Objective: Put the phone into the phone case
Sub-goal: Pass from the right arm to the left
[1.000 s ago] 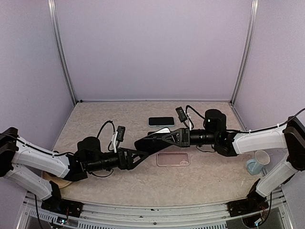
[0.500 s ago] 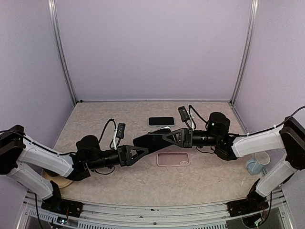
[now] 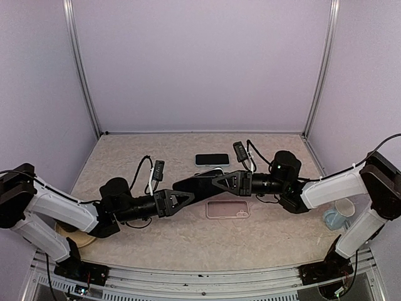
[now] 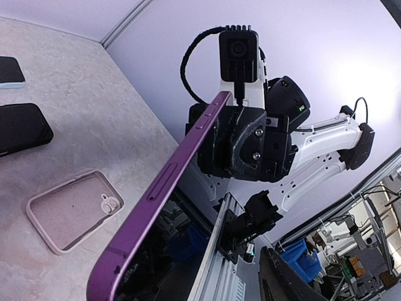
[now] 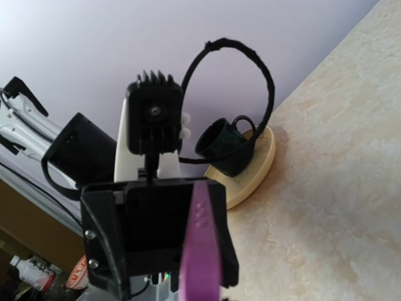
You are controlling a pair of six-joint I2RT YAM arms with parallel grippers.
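A purple phone [image 3: 199, 184] hangs in the air over the middle of the table, edge on in both wrist views [image 4: 164, 190] [image 5: 200, 251]. My right gripper [image 3: 220, 181] is shut on its right end, as the left wrist view shows [image 4: 244, 143]. My left gripper [image 3: 183, 197] meets the phone's left end with jaws open around it. One of its fingers [image 4: 291, 276] stands apart from the phone. The pale pink phone case [image 3: 228, 209] [image 4: 72, 210] lies empty, open side up, on the table just under the right gripper.
A black phone [image 3: 212, 159] [image 4: 22, 128] lies behind the case, with another black phone [image 3: 217, 170] near it. A dark mug [image 5: 229, 147] sits on a wooden coaster [image 3: 78, 239] at the left. A white cup [image 3: 341, 211] stands at the right edge.
My left gripper has risen slightly at the phone's free end and its jaws have narrowed. The right arm has turned the phone slightly.
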